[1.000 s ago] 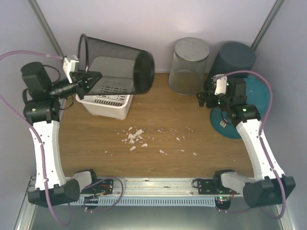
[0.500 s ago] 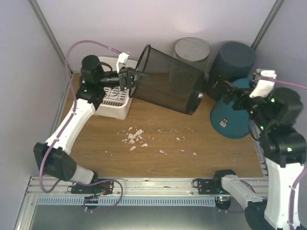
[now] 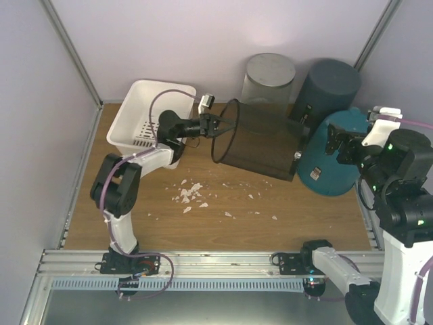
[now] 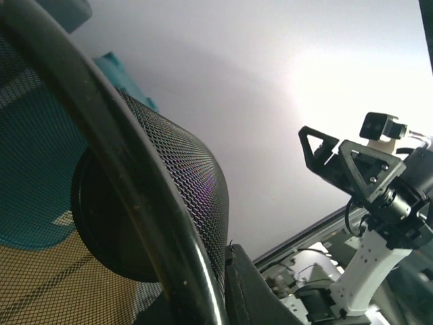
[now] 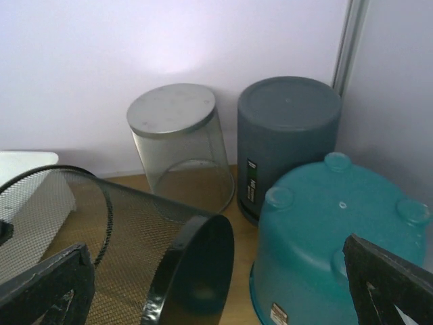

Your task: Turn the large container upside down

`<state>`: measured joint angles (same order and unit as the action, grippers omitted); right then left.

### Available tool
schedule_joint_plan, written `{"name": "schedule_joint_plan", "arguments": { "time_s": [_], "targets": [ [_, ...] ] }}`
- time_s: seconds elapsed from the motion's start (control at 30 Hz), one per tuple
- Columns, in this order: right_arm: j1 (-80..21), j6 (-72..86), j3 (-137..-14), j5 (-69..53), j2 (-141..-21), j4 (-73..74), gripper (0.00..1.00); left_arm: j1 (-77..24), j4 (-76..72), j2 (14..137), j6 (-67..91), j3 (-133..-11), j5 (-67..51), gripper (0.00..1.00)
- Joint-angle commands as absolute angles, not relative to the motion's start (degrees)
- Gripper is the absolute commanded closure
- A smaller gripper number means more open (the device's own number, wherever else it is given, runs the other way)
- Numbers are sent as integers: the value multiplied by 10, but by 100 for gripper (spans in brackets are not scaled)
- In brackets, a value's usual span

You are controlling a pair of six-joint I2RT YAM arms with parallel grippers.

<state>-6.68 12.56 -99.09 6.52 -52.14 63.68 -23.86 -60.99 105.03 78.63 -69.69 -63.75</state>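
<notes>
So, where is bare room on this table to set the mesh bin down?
Bare wood lies between the crumbs and the front rail, up to the teal bin. The back is crowded: white basket, mesh bin, clear container, grey bin.

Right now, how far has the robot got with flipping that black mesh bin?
Roughly halfway. The left gripper is shut on the rim of the black mesh bin, which is tipped sideways, mouth facing left. Left to do: get the mouth down onto the table. The right gripper is open, holding nothing.
</notes>
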Motion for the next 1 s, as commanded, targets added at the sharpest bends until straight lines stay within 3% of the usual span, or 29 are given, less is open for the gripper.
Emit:
{"name": "schedule_joint_plan", "arguments": {
  "time_s": [0.0, 0.63, 0.97],
  "targets": [
    [-62, 130, -997, 90, -522, 664, 0, -252, -849, 1084, 905, -708, -570, 100],
    [-62, 134, -907, 51, -535, 615, 0, -263, -1039, 1222, 1038, -634, -496, 100],
    [-63, 135, -875, 40, -537, 600, 0, -265, -1046, 1252, 1042, -631, -485, 100]
  ]
}}
